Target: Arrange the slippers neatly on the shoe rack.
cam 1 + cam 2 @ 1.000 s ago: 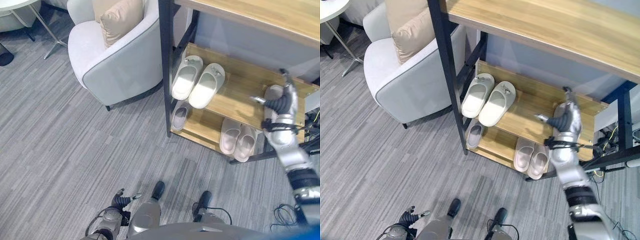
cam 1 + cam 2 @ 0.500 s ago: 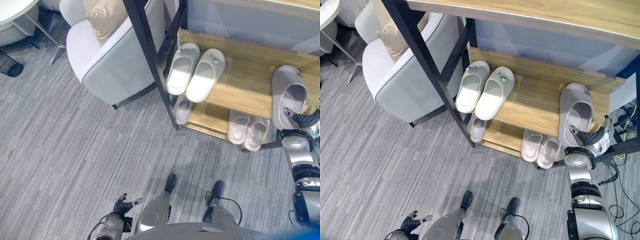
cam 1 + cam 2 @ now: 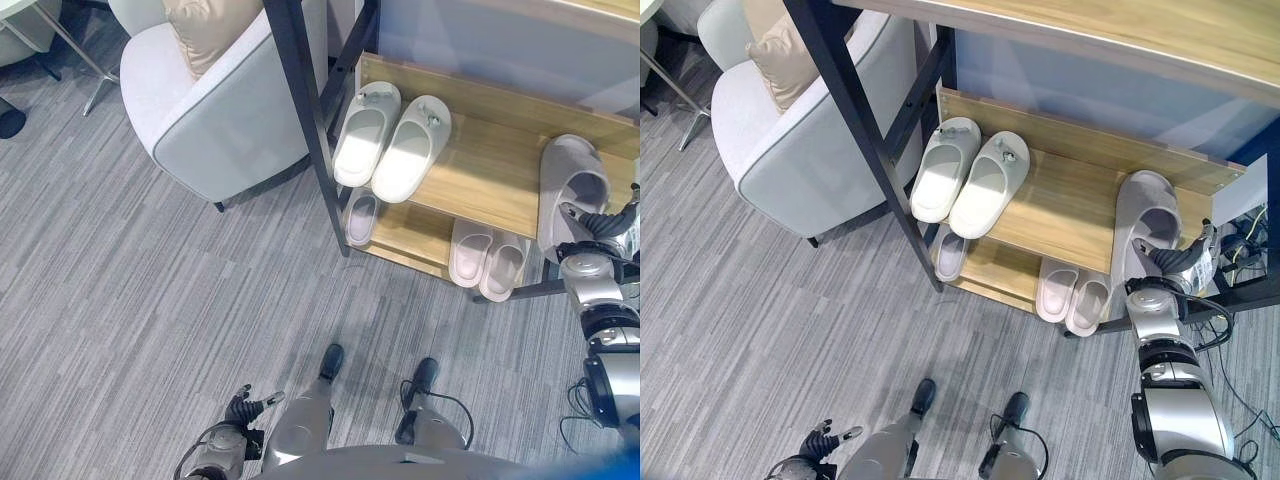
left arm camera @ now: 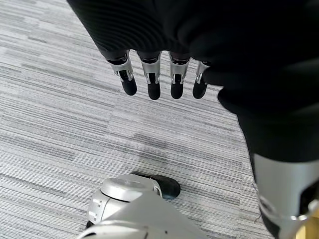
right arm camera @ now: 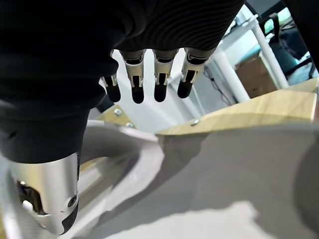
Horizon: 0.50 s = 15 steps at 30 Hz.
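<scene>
My right hand [image 3: 1177, 262] rests at the heel end of a grey slipper [image 3: 1145, 222] lying at the right end of the shoe rack's [image 3: 470, 170] middle shelf; in the right wrist view the fingers [image 5: 136, 89] hang straight above the slipper's grey upper [image 5: 209, 184], loose and clasping nothing, the thumb beside the opening. To the left on the same shelf, well apart, a pair of white slippers [image 3: 392, 148] sits side by side. On the lower shelf are a pinkish pair [image 3: 487, 259] and a single grey slipper [image 3: 360, 217] near the black post. My left hand [image 3: 243, 407] hangs low over the grey carpet [image 3: 130, 300], fingers relaxed and empty. A pale armchair [image 3: 215, 120] stands beside the rack.
</scene>
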{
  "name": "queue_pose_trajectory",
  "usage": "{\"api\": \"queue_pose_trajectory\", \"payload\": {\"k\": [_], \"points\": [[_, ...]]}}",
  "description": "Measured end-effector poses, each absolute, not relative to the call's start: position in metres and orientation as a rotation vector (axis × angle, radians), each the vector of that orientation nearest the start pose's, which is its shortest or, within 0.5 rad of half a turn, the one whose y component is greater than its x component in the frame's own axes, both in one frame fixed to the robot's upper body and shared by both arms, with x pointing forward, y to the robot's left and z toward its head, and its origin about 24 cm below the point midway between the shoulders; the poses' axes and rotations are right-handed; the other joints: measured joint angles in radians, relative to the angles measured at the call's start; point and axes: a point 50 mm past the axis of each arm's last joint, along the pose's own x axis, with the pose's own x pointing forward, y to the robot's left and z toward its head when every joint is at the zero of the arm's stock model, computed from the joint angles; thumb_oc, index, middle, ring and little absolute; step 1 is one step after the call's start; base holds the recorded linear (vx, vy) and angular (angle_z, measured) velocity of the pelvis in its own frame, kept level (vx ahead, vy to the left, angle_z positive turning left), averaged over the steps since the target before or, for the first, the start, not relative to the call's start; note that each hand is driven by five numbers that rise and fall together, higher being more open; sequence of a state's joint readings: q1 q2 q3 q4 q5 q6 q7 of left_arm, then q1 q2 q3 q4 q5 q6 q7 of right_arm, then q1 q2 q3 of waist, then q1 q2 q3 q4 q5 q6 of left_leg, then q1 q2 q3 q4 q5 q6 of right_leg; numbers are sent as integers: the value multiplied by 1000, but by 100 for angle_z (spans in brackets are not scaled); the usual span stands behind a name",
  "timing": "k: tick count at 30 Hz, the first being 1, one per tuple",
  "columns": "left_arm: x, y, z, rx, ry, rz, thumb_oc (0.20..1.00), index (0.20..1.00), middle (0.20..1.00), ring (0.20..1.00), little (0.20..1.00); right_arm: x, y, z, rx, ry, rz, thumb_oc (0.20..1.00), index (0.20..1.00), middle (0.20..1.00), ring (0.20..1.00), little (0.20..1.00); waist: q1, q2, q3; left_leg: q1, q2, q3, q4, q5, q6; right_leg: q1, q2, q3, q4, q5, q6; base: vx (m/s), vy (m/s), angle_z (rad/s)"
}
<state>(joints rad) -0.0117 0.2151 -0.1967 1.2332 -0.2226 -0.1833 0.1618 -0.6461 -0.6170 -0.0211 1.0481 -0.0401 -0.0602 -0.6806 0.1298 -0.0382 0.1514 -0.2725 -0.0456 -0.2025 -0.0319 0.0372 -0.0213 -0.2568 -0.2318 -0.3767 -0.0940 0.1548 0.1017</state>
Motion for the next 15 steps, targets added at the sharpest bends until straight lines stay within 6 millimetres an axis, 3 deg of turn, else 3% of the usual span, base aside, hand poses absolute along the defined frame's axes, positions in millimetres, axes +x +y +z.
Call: {"api": "queue_pose_trajectory", "payload": {"k": [3, 11, 12, 13, 15], "points": [[107, 226, -155, 207, 1030, 233, 1000, 1000, 1000, 1000, 1000, 319, -361, 105, -657, 87, -973, 1000, 1000, 1000, 1000, 1000, 0, 0, 0, -30, -3, 0, 2, 7, 1, -30, -2, 1, 0, 7, -2, 0, 0, 0], [111, 223, -154, 232, 1009, 207, 1000, 1000, 1000, 1000, 1000, 316, -379, 117, -741, 112, -985, 1000, 1000, 1000, 1000, 1000, 15, 10, 19, -30, -7, 2, -2, 8, 3, -32, -8, 1, 0, 8, 0, 3, 8, 0], [119, 226, -151, 239, 983, 208, 1000, 1000, 1000, 1000, 1000, 314, -388, 126, -753, 126, -1000, 420, 420, 420, 420, 420, 25, 17, 28, -32, -8, 1, -1, 9, 3, -32, -9, -3, 0, 8, 0, -6, 1, 3], [122, 230, -149, 247, 964, 212, 1000, 1000, 1000, 1000, 1000, 315, -390, 132, -765, 121, -989, 200, 200, 200, 200, 200, 25, 16, 33, -35, -8, 0, -1, 9, 3, -35, -9, -9, 0, 8, 0, -5, 4, 4], [121, 231, -149, 251, 969, 209, 1000, 1000, 1000, 1000, 1000, 319, -388, 129, -756, 145, -945, 200, 200, 200, 200, 200, 26, 11, 36, -47, -9, 1, 0, 10, 3, -47, -9, -6, 0, 9, 0, 0, 0, 0]]}}
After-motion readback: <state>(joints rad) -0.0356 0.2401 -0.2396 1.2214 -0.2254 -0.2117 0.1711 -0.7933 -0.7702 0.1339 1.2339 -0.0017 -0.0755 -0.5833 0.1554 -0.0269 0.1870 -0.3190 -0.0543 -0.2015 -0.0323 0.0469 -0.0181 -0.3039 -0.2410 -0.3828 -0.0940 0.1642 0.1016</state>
